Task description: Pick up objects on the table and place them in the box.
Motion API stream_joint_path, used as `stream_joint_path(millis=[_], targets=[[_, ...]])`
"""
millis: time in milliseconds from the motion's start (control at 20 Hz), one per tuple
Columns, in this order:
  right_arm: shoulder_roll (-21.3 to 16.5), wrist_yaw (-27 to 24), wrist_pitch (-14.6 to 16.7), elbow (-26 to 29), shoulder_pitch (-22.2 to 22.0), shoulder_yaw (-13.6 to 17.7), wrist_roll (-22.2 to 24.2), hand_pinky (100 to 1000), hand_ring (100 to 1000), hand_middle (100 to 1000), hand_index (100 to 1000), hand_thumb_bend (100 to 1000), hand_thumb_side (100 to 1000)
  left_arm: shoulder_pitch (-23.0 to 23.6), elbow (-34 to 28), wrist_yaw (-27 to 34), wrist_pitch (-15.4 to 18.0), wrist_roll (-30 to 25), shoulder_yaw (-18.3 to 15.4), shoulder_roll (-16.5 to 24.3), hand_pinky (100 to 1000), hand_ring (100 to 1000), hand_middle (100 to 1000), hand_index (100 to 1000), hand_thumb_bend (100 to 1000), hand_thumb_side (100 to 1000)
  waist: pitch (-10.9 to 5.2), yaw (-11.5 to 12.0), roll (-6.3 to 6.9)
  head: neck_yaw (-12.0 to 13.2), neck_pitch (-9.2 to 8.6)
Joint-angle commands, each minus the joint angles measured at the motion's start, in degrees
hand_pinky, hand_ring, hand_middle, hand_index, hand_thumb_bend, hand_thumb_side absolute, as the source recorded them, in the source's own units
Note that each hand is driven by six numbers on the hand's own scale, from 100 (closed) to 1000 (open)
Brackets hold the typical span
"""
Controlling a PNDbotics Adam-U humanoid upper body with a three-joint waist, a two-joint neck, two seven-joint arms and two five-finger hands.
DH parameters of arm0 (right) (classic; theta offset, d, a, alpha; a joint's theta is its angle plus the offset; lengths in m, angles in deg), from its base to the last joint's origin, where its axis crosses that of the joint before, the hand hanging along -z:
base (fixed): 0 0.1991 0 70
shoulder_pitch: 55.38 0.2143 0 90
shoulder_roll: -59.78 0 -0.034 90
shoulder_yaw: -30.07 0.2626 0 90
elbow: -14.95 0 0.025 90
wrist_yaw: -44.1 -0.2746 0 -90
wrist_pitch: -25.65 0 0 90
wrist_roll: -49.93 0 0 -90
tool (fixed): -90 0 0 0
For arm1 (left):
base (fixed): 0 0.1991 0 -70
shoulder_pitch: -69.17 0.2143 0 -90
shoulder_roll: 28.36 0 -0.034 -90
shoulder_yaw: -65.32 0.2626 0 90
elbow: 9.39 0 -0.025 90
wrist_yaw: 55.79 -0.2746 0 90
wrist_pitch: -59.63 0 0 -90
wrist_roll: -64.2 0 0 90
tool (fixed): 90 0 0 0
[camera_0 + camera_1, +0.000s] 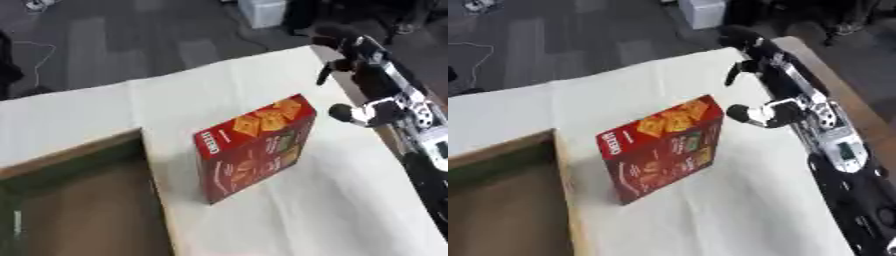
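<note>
1. White cloth is covering the table, w/ grey floor showing behind.
2. Red cracker box is standing upright mid-table, just right of the open cardboard box.
3. Right hand is hovering near its top right corner, fingers relaxed, holding nothing.
4. Prob. light, stiff, crushable; take it across the narrow sides.

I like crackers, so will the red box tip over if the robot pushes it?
Probably. The red cardboard cracker box stands upright on a narrow edge on the white tablecloth, so a high push could topple it. It looks stiff and likely light.
</note>
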Motion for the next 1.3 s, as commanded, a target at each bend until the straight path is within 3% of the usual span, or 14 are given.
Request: stream_joint_path(millis=[50,600,650,750,1300], targets=[[-0.2,-0.3,1.0,1.3,0.6,1.0,0.7,699,1000,963,1000,650,350,-0.3,-1.1,0.4,0.1,-0.1,-0.2,0.4,798,902,929,941,100,1000,-0.94,0.1,-0.08,0.7,-0.81],[1.0,0.3,1.1,1.4,0.9,0.4,1.1,680,997,962,1000,647,353,-0.1,-1.1,0.6,0.1,-0.2,-0.2,0.0,798,902,928,939,100,1000,-0.74,0.4,-0.13,1.3,-0.67],[1.1,0.3,1.0,1.3,0.9,0.1,1.4,662,1000,967,1000,649,296,-0.1,-1.1,0.6,0.1,-0.3,-0.2,0.0,799,902,928,939,100,1000,-0.72,0.4,-0.11,1.3,-0.64],[1.4,0.2,0.8,0.9,1.0,-0.1,2.3,627,1000,972,1000,648,276,-0.2,-1.1,0.7,0.1,-0.3,-0.2,-0.1,799,902,928,937,100,1000,-0.70,0.6,-0.01,1.3,-0.61],[6.1,1.0,-0.4,2.7,0.5,1.4,2.9,589,1000,973,1000,644,311,-0.2,-1.1,1.0,0.1,-0.4,-0.2,-0.9,799,901,928,936,100,1000,-0.43,1.2,1.34,0.7,-0.61]])
